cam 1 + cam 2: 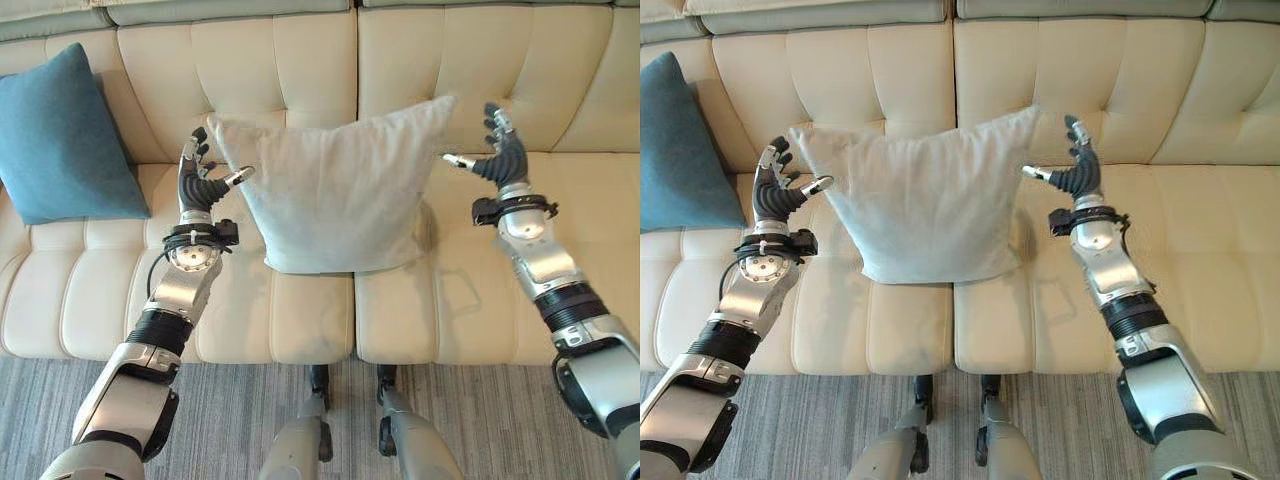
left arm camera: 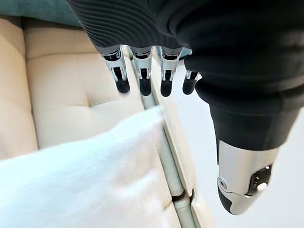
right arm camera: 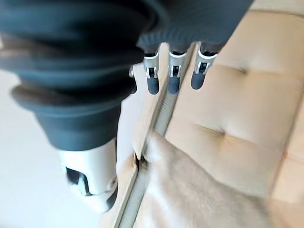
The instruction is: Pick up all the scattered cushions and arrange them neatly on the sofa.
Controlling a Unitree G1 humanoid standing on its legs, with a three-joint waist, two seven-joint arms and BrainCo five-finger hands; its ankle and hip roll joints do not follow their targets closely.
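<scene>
The sofa (image 1: 480,300) is cream with tufted square panels. At centre frame, a pale grey-white cushion (image 1: 335,190); at upper left, a plain teal-blue cushion (image 1: 60,140). Along the bottom, the floor (image 1: 480,420) is grey with fine streaks.

A living room, by the look of it: a long cream tufted sofa (image 1: 300,310) with a grey-green top edge, 1 pale grey cushion (image 1: 335,190) and 1 blue cushion (image 1: 60,140) on it, grey striped carpet (image 1: 480,420) below.
</scene>
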